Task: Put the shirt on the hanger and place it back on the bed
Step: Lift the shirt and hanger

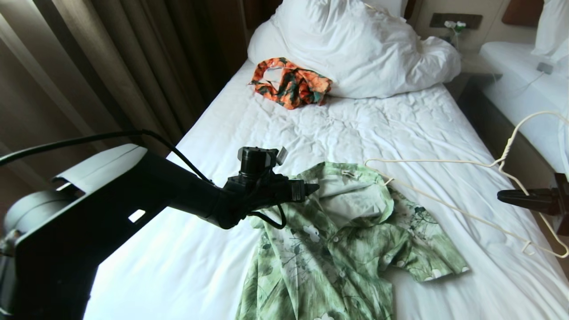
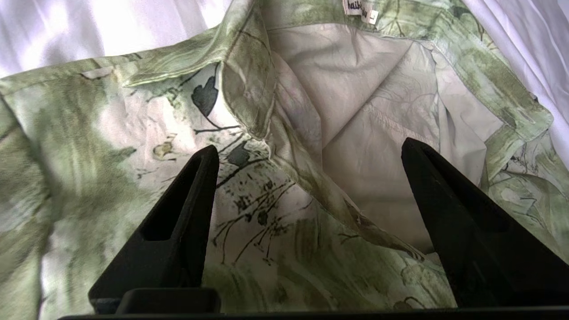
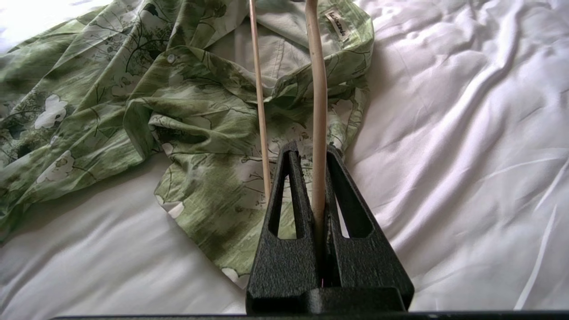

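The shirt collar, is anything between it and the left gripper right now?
Nothing visible. The left gripper hangs open just above the shirt at its collar, with only fabric between the fingers. The hanger, held by the right gripper, reaches the neck from the other side.

The shirt's (image 1: 331, 249) hem ran off the head view's bottom edge, and the left arm (image 1: 133, 195) covered its near shoulder. One end of the hanger (image 1: 449, 206) lay over the collar's edge; its hook ran out past the right edge. Of the right gripper (image 1: 500, 195) only one dark finger showed there, the rest cut off. The neck label's (image 2: 358, 8) writing was cropped in the left wrist view and too small to read in the right wrist view.
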Motion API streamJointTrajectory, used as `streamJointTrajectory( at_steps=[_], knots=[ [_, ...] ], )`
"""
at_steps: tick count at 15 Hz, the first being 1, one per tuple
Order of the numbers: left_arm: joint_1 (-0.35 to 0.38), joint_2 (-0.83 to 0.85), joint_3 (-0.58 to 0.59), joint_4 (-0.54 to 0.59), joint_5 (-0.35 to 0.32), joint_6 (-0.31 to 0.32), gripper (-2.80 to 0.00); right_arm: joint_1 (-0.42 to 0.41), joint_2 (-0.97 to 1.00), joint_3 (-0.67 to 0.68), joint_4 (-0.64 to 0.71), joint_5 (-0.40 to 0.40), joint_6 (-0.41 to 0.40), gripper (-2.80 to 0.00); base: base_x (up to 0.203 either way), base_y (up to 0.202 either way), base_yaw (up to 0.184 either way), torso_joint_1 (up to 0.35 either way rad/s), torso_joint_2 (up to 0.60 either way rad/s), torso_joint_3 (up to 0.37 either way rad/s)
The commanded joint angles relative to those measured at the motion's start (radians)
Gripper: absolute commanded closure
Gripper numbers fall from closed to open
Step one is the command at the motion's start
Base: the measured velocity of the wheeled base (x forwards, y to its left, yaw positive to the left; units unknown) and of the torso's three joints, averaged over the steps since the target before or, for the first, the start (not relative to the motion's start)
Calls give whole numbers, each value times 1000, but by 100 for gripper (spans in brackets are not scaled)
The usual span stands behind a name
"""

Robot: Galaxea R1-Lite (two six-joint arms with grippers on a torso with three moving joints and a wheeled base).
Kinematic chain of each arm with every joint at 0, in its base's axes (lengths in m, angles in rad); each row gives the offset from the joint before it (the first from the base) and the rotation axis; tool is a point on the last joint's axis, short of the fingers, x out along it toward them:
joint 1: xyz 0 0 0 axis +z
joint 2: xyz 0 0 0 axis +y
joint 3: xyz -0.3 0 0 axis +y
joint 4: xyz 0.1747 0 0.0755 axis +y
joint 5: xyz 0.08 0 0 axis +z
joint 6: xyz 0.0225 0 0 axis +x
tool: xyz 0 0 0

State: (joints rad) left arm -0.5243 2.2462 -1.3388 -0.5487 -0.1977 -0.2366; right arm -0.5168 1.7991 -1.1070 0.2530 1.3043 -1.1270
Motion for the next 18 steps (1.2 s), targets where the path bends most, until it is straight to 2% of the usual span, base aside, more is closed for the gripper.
streamJointTrajectory(
  at_steps=[1, 8, 12, 13, 18],
  knots=[
    [1, 42, -28, -3, 0, -1, -280, 3, -4, -1, 0, 7, -7, 0, 0, 0, 0, 0, 0, 0],
    [0, 108, -137, -1, 19, -1, -280, 12, -5, -7, -3, 7, -10, 0, 0, 0, 0, 0, 0, 0],
    [-2, 113, -142, -2, 30, -1, -280, 26, -4, -13, -4, 6, -10, 0, 0, 0, 0, 0, 0, 0],
    [-1, 113, -143, -2, 30, -1, 0, 30, -4, -13, -4, 6, -8, 0, 0, 0, 0, 0, 0, 0],
    [1, 89, -144, -3, 30, -3, 0, 67, 6, -27, -3, 3, -7, 0, 0, 0, 0, 0, 0, 0]
  ],
)
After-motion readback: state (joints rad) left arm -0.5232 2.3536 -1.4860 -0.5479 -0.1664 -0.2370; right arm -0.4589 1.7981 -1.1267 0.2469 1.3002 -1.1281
